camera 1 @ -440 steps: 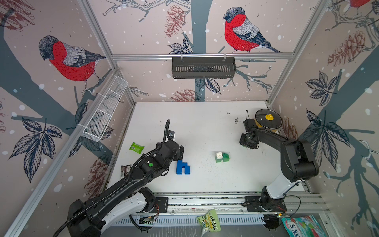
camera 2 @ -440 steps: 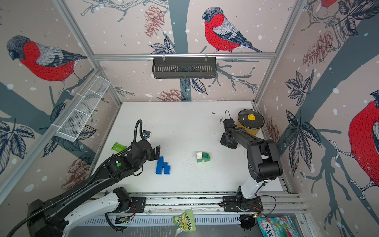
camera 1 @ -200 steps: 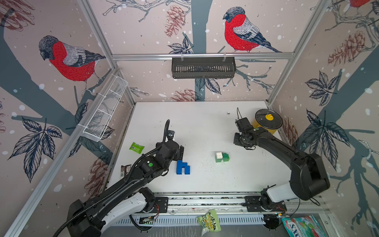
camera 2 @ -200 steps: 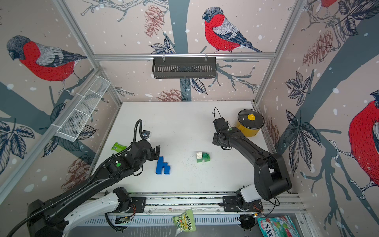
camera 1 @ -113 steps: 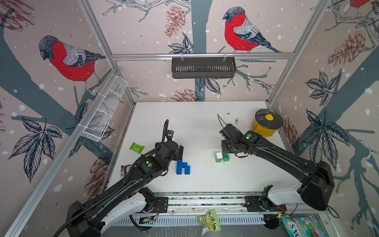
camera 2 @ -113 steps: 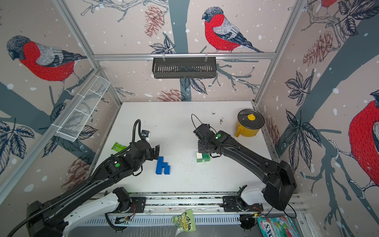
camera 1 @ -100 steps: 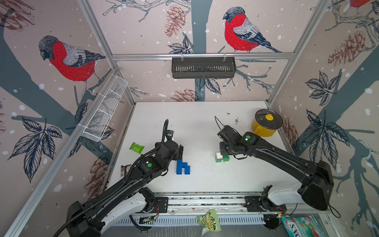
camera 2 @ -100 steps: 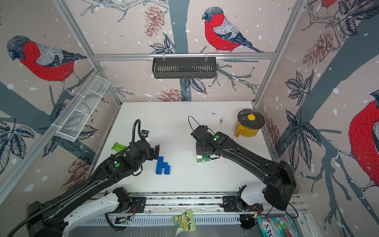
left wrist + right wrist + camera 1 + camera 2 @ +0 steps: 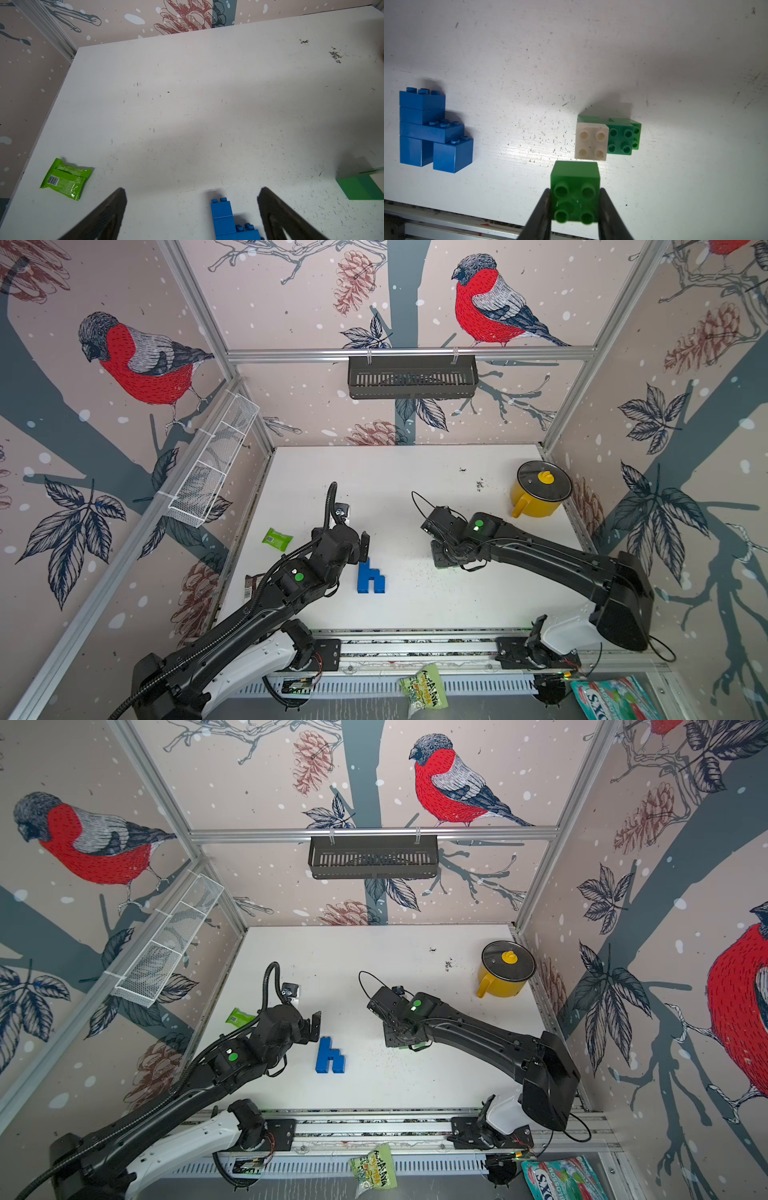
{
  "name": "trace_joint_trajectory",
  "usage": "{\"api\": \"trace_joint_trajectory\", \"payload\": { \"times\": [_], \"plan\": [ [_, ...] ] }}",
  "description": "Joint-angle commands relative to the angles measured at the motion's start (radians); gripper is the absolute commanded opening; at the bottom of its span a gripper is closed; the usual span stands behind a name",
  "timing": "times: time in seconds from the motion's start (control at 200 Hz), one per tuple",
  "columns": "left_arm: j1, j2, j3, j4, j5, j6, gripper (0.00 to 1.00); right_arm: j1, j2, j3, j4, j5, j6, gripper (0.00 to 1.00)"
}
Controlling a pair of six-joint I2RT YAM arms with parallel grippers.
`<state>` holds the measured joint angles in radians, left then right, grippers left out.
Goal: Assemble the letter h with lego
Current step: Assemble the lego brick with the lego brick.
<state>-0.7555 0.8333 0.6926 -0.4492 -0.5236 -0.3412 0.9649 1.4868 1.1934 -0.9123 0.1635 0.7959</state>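
A green brick (image 9: 575, 191) is clamped in the right jaws near a white brick (image 9: 590, 141). The left jaws are held wide beside the blue h (image 9: 366, 578).

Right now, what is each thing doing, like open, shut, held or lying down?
left hand, open, holding nothing
right hand, shut on the green brick
green brick, held by the right hand
blue h, built, lying flat
white brick, studs up, touching the other green bricks
other green bricks, bunched beside the white brick
yellow pot, lid on
green packet, lying flat
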Motion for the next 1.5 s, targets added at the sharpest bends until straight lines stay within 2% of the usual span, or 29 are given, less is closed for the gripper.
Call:
{"api": "trace_joint_trajectory", "payload": {
  "times": [0.0,0.53,1.496],
  "plan": [
    [0.001,-0.007,0.005,0.007,-0.004,-0.010,0.99,-0.014,0.011,0.011,-0.014,-0.004,-0.037,0.21],
    [0.001,-0.008,0.005,0.007,-0.001,-0.009,0.99,-0.085,0.040,0.012,0.001,-0.034,-0.103,0.20],
    [0.001,-0.004,0.003,0.007,0.000,-0.008,0.98,-0.100,0.064,-0.017,0.052,-0.066,-0.104,0.17]
  ]
}}
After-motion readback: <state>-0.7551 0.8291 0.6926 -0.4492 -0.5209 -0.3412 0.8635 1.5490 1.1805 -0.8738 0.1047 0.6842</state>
